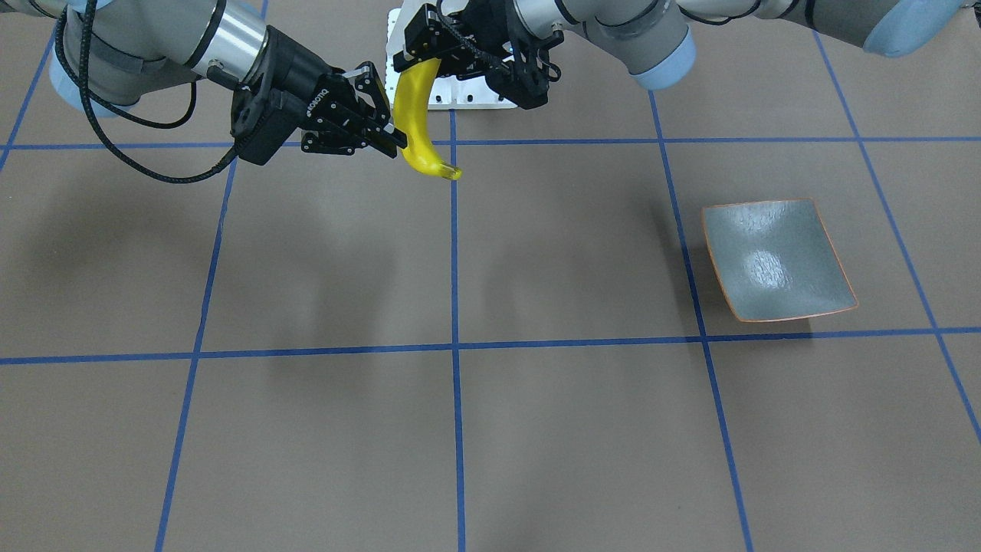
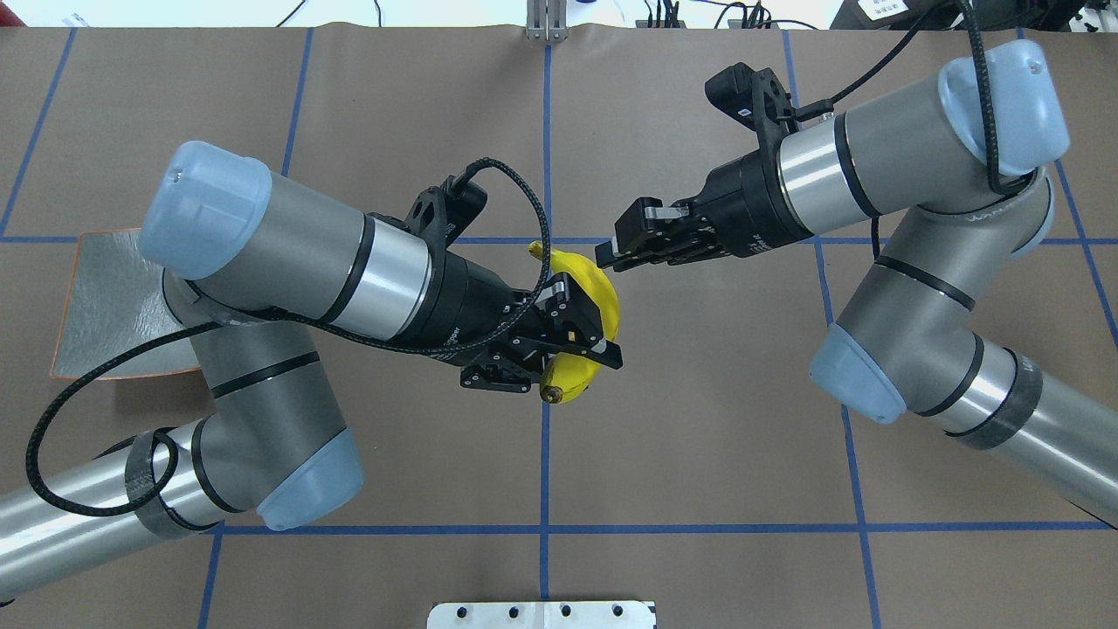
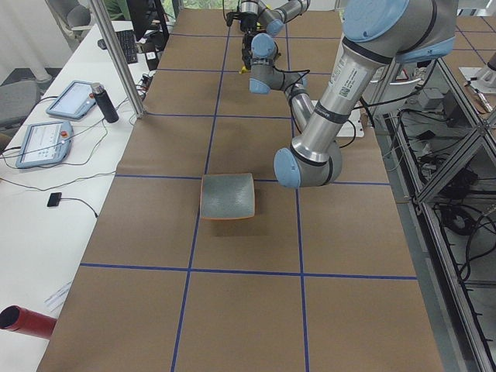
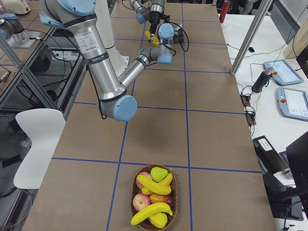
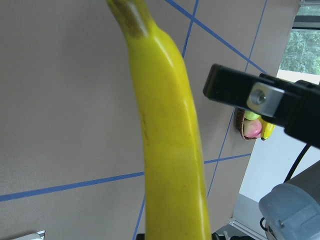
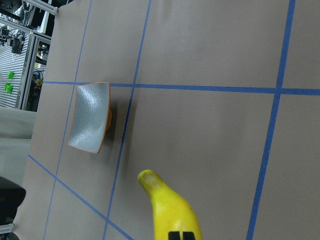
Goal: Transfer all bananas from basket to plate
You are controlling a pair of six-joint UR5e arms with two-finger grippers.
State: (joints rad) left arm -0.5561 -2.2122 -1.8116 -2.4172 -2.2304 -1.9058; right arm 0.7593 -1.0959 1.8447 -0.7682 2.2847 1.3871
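Brown paper crossed with blue tape covers the bench (image 1: 567,429). Overhead, I see the left gripper (image 2: 587,328) with its fingers clamped on either side of one banana (image 1: 414,100), held up over the bench's middle. The right gripper (image 2: 609,252) sits at the same fruit. My left wrist view shows one of its fingers just clear of the peel, yet whether it grips I cannot tell. The front view shows the whole plate (image 1: 774,261), well apart. The basket (image 4: 133,207), with more bananas (image 4: 153,186), shows best from exterior right.
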